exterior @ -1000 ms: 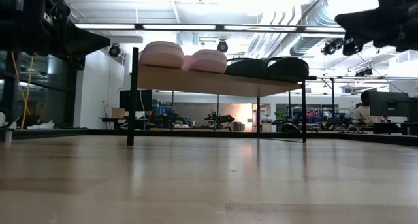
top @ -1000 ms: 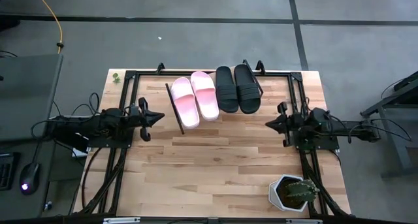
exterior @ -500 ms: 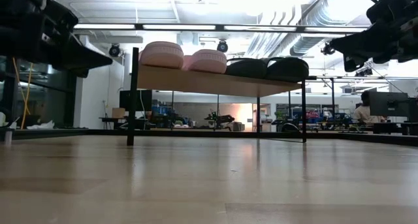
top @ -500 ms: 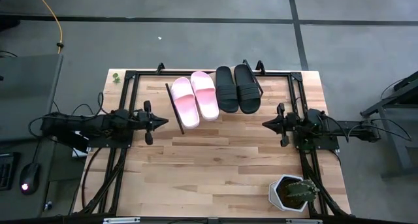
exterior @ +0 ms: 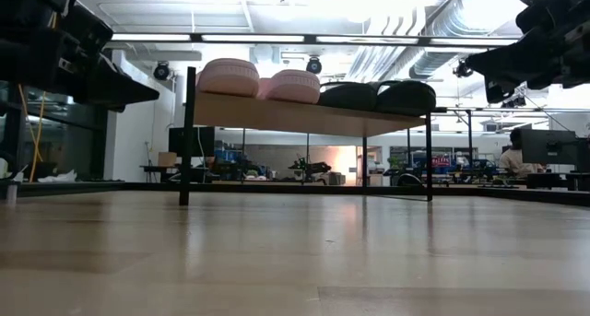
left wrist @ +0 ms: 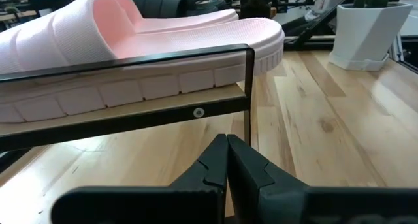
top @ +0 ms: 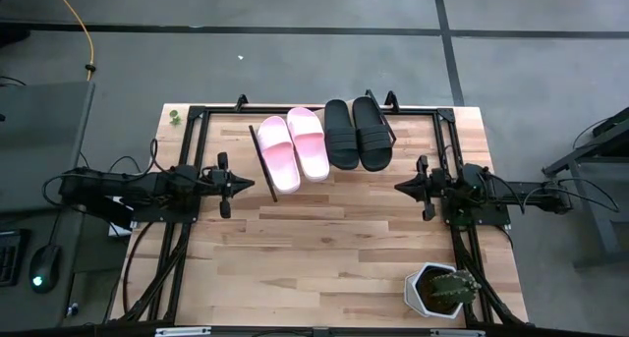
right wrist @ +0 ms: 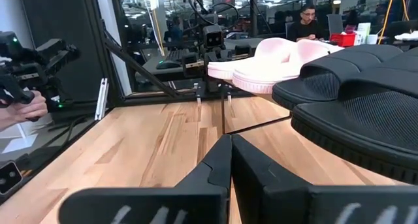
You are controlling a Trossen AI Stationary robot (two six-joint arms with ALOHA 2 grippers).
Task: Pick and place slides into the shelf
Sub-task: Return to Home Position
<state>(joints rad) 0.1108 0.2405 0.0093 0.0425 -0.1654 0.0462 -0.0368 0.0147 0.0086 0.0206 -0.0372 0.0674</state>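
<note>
Four slides line the shelf (exterior: 304, 115) at the upper centre of the high view, with the two pink slides (top: 278, 155) on the left and the two black slides (top: 341, 136) on the right. No slide shows anywhere off it. The left gripper (top: 239, 183) at mid-left and the right gripper (top: 401, 187) at mid-right hover clear of the shelf, fingers pressed together, holding nothing. The placing looks complete, and only parking the arms seems left.
</note>
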